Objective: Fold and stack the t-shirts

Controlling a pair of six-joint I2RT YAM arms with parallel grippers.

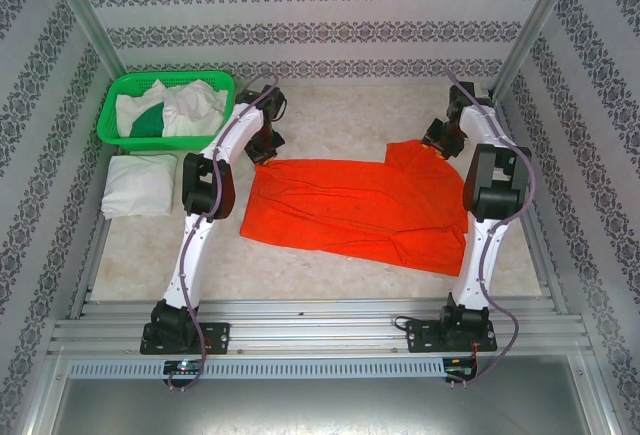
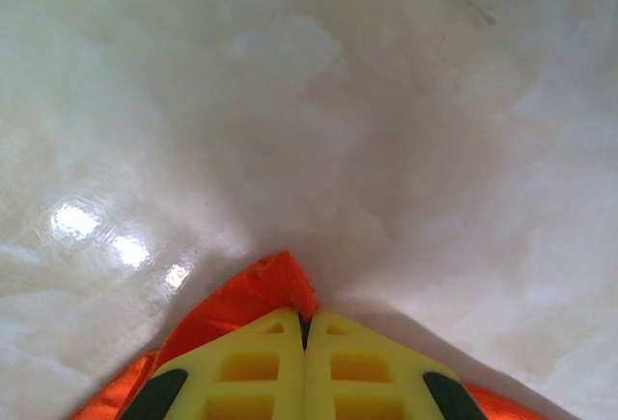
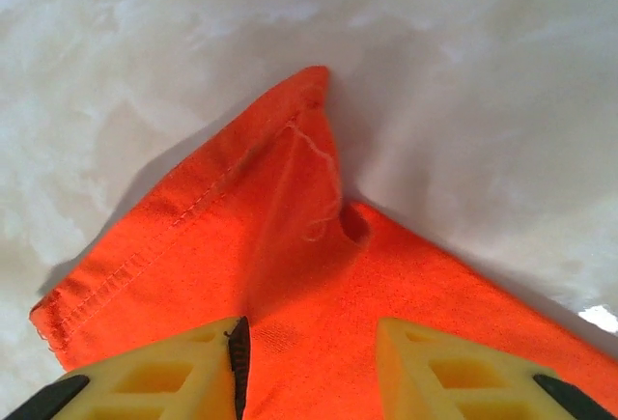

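Both grippers sat low at upper corners of the orange-red t-shirt: left gripper pinched its cloth, right gripper hovered, jaws spread

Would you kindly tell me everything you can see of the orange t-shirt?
The orange t-shirt is bright orange-red cloth with stitched hems, spread mostly flat but wrinkled on the middle of the pale table. Its right side looks folded over. The left gripper is shut on its far left corner, a tip of cloth poking out beyond it. The right gripper hangs open over the far right corner, where a loose thread shows.
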